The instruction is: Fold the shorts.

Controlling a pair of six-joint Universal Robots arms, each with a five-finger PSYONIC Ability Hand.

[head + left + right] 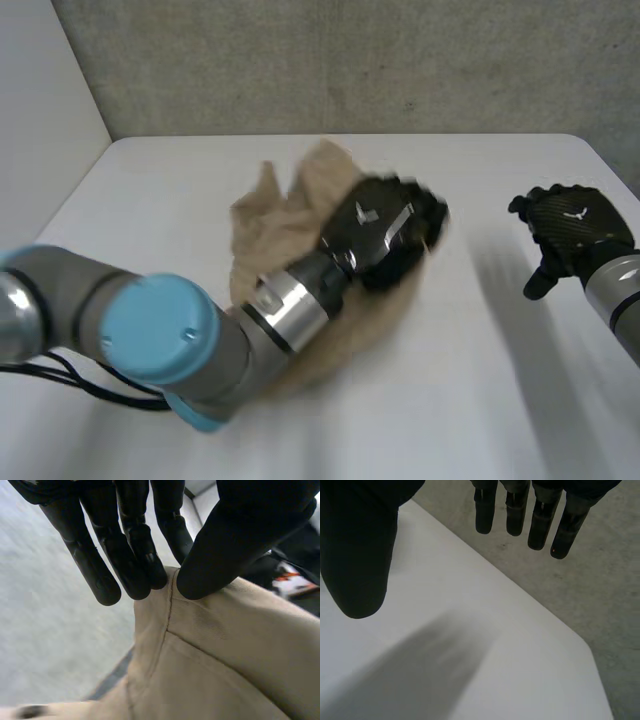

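Shorts (270, 225) hang from the left hand over the table (480, 400), long axis running far to near. Left hand (385, 230) pinches a raised seam fold between fingers and thumb. Right hand (570, 225) hovers well apart, fingers straight, empty.

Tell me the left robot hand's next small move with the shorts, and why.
Probably draw the pinched edge across and lay it flat: the left robot hand pinches the shorts at an edge, they hang above the table, and the right robot hand hangs open off them.

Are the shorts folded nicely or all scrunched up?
Scrunched up. The tan shorts hang in bunched, uneven folds over the table, and the left hand pinches their edge.
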